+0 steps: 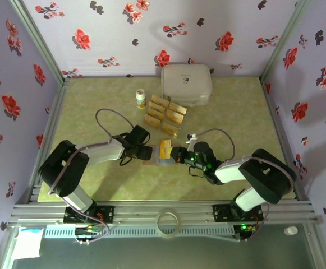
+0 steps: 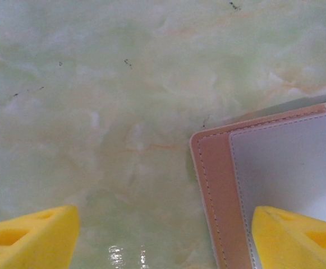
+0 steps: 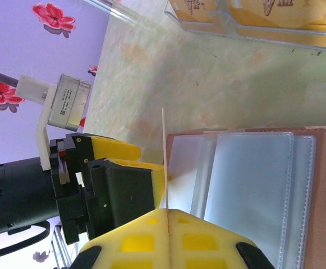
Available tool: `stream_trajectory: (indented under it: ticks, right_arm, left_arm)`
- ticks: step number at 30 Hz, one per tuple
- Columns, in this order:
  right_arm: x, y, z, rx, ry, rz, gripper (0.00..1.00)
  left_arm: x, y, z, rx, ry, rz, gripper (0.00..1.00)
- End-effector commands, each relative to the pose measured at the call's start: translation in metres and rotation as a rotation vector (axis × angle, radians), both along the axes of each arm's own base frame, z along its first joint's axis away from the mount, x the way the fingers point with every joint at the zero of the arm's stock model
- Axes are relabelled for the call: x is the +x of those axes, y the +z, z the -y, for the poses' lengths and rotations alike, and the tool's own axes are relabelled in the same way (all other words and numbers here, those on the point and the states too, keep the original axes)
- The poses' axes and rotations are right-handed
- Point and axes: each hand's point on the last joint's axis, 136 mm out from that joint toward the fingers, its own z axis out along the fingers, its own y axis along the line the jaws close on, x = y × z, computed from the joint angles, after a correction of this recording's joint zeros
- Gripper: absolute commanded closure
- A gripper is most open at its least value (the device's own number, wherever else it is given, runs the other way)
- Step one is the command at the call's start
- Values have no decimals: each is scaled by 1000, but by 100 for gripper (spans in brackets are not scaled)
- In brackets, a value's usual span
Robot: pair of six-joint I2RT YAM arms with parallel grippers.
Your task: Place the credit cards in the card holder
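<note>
The card holder (image 3: 252,190) lies open on the worktop (image 3: 219,73), directly ahead of your right gripper (image 3: 167,216). That gripper is clamped on one card (image 3: 164,157), held edge-on and seemingly parallel to the nearest pocket mouth. Your left gripper (image 2: 163,238) stands wide and empty over the holder's corner.

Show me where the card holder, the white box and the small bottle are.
card holder (image 2: 214,185), left wrist view, on its pink stitched border.
white box (image 1: 186,83), top external view, on its lid.
small bottle (image 1: 141,101), top external view, on its body.
</note>
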Motion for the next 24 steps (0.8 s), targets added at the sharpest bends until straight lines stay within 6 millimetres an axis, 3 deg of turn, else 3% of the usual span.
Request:
stream_trajectory:
  ticks: [1, 13, 19, 24]
  right_arm:
    - [2, 2, 0, 21, -22, 25, 100]
    - [7, -5, -8, 111, -27, 26, 100]
    - [9, -20, -12, 137, -28, -11, 100]
    - [9, -18, -12, 135, -29, 0, 100]
  left_arm:
    - [-6, -12, -9, 58, -5, -6, 19]
    - [-10, -13, -16, 64, 25, 3, 19]
    - [-12, -12, -17, 65, 26, 5, 19]
    - [-13, -14, -18, 65, 26, 2, 19]
